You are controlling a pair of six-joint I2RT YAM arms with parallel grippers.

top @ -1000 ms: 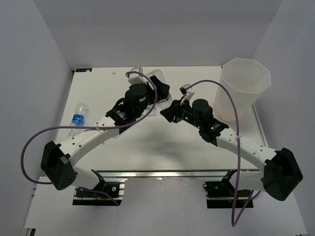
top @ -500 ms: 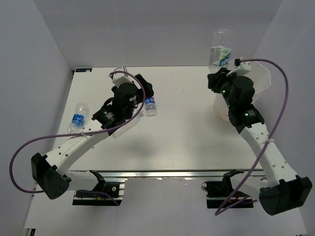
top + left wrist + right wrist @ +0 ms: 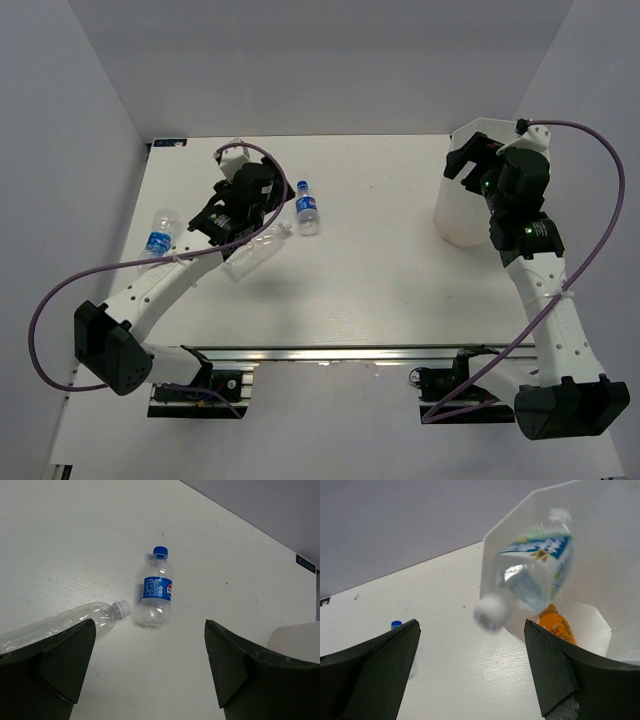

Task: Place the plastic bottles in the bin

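Observation:
My right gripper [image 3: 468, 160] hangs open over the near rim of the bin [image 3: 462, 215]. In the right wrist view a clear bottle [image 3: 535, 575] with a blue-and-white label is blurred in mid-air, free of the open right gripper [image 3: 471, 622], at the bin [image 3: 600, 540] mouth. My left gripper [image 3: 268, 205] is open and holds nothing. Ahead of the open left gripper [image 3: 150, 622] a blue-capped bottle [image 3: 156, 592] lies on the table. A white-capped clear bottle [image 3: 75, 620] lies partly under its left finger. A further bottle [image 3: 160, 238] lies at the table's left edge.
An orange bottle [image 3: 557, 625] lies inside the bin. White walls close in the table on the left, back and right. Purple cables loop from both arms. The arm bases sit on a rail [image 3: 330, 355] at the near edge.
My right gripper swung from mid-table to the bin's rim, then opened and let go of its bottle. My left arm pulled back to the left, its gripper wide open.

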